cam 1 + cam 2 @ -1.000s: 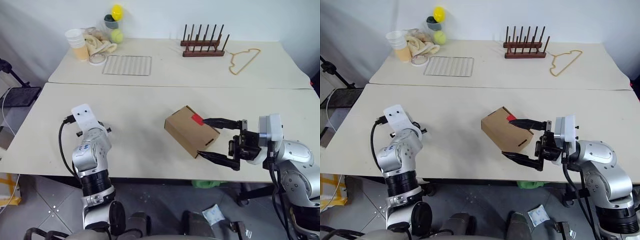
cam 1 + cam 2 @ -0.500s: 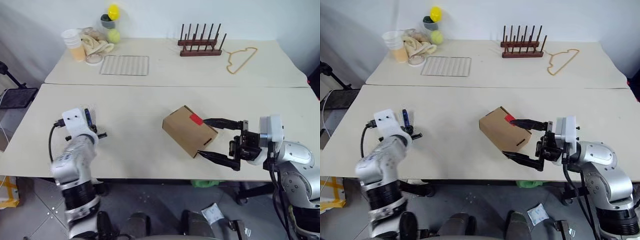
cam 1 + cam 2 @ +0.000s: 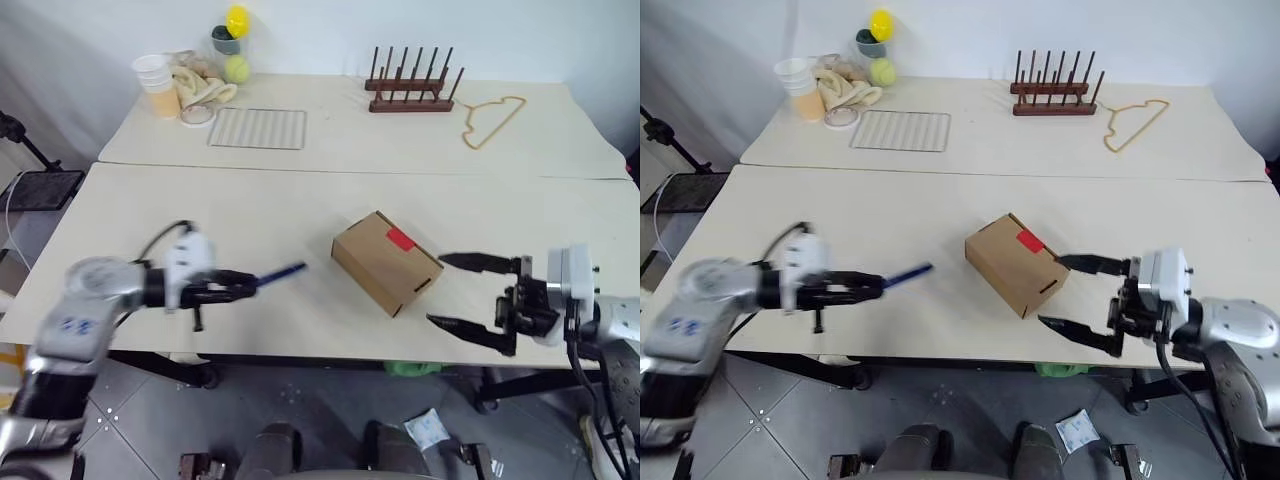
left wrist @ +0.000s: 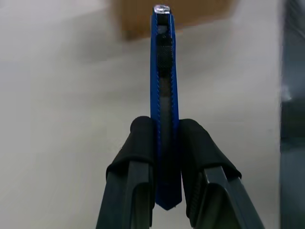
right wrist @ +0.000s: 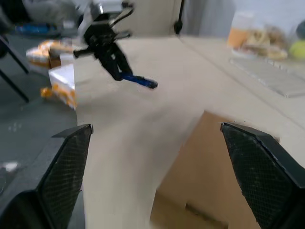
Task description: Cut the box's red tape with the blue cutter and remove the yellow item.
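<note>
The box [image 3: 385, 262], brown cardboard and closed, lies in the middle of the near table, with the red tape [image 3: 400, 239] on its top edge. My left gripper [image 3: 235, 288] is shut on the blue cutter [image 3: 280, 273], which points toward the box from its left, a short gap away. In the left wrist view the blue cutter [image 4: 164, 95] sticks out between the black fingers [image 4: 143, 143]. My right gripper [image 3: 440, 290] stands open just right of the box, apart from it. The yellow item is in view.
The far table holds a wire rack [image 3: 258, 128], a wooden peg rack [image 3: 410, 88], a hanger [image 3: 490, 118], stacked cups [image 3: 155, 85], a tennis ball [image 3: 237, 68] and a yellow ball [image 3: 237, 20] on a dark container. A seam divides the two tables.
My left arm swung up and to the right, so the cutter now points at the box. My right gripper drew back to the right, off the box's corner, still open.
</note>
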Motion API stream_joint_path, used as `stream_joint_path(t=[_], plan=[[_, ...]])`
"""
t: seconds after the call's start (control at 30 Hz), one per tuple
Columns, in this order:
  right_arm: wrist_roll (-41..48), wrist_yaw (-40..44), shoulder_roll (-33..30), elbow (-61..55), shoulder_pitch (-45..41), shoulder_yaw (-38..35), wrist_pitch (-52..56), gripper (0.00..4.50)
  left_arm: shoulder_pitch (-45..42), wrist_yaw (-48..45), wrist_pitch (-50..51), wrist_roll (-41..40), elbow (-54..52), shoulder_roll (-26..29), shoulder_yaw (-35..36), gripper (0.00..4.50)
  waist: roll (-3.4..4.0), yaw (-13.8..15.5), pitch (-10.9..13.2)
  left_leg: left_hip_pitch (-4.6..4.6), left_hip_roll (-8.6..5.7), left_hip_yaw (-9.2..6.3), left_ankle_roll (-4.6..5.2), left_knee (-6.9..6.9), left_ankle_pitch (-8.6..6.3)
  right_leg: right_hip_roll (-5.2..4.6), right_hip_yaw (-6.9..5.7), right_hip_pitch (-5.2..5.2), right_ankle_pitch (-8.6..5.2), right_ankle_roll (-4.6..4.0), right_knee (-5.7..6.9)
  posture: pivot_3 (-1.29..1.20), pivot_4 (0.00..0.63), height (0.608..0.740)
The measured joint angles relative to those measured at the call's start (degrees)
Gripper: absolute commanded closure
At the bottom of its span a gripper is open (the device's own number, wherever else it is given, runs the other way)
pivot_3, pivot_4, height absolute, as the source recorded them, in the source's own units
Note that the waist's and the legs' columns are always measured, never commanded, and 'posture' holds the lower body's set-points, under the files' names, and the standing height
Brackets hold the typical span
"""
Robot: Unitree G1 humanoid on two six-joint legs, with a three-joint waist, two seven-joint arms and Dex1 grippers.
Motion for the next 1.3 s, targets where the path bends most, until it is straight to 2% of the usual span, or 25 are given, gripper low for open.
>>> stream_joint_path(t=[0.07, 0.27, 0.3, 0.4, 0.67, 0.73, 0.97, 1.3], plan=[[-1.66, 0.29, -1.59, -0.95, 4.65, -0.59, 0.48, 0.00, -1.58, -0.30, 1.07, 3.58, -0.24, -2.33, -6.36, 4.03, 0.00, -0.45, 0.01, 0.01, 0.07, 0.46, 0.08, -0.01, -0.11, 0.00, -0.07, -0.12, 0.01, 0.02, 0.06, 0.00, 0.150, 0.740], [-3.04, -2.25, -3.88, -6.77, 11.26, -1.21, 5.02, 0.00, -8.77, 2.76, 11.80, 8.18, -2.13, -12.30, -17.28, 4.03, -0.17, -0.83, 0.10, 0.13, 0.15, 0.66, 0.20, 0.13, -0.10, 0.00, -0.08, -0.04, 0.07, 0.09, 0.09, 0.00, 0.150, 0.740], [-3.22, -2.71, -3.88, -7.35, 11.58, -1.01, 5.38, 0.18, -9.11, 3.39, 12.74, 8.61, -2.22, -13.04, -17.81, 4.03, -0.17, -0.82, 0.10, 0.16, 0.15, 0.66, 0.20, 0.14, -0.09, 0.00, -0.07, -0.02, 0.08, 0.08, 0.10, 0.00, 0.150, 0.740], [-4.87, -5.38, -3.85, -8.36, 11.21, 1.02, 7.36, 0.93, -10.74, 4.45, 17.83, 9.50, -3.73, -14.93, -19.91, 4.03, -0.17, -0.59, 0.10, 0.16, 0.15, 0.61, 0.23, 0.19, -0.07, -0.01, -0.02, -0.02, 0.15, 0.07, 0.08, 0.00, 0.150, 0.740], [-9.61, -10.66, -3.80, -9.14, 4.43, 11.00, 11.22, 3.78, -13.77, 5.16, 24.27, 14.28, -8.93, -15.49, -25.85, 4.03, -0.17, 0.07, 0.08, 0.06, 0.01, 0.11, 0.26, 0.28, -0.09, -0.10, -0.04, 0.07, 0.16, 0.09, -0.06, 0.00, 0.150, 0.740], [-11.59, -10.69, -3.87, -7.54, 1.16, 13.69, 11.44, 4.48, -15.17, 5.24, 27.77, 14.63, -8.70, -17.08, -26.62, 4.03, -0.12, 0.19, 0.05, 0.05, 0.00, 0.06, 0.31, 0.45, -0.11, -0.10, -0.05, 0.13, 0.17, 0.11, -0.02, 0.00, 0.150, 0.740], [-18.62, -12.69, -2.37, -0.98, -5.77, 21.45, 11.68, 4.48, -16.32, 5.40, 30.72, 15.51, -9.55, -17.57, -28.29, 4.03, -0.10, 0.65, 0.01, 0.01, 0.00, -0.21, 0.37, 0.62, -0.17, -0.09, -0.11, 0.26, 0.17, 0.13, -0.04, 0.00, 0.150, 0.740], [-19.87, -14.24, 0.77, -0.82, -7.63, 24.97, 13.62, 4.48, -17.03, 6.45, 34.98, 15.63, -10.39, -18.73, -29.15, 4.03, -0.07, 0.70, -0.03, 0.11, -0.02, -0.38, 0.39, 0.77, -0.19, -0.09, -0.19, 0.54, 0.17, 0.13, -0.11, 0.00, 0.150, 0.740]])
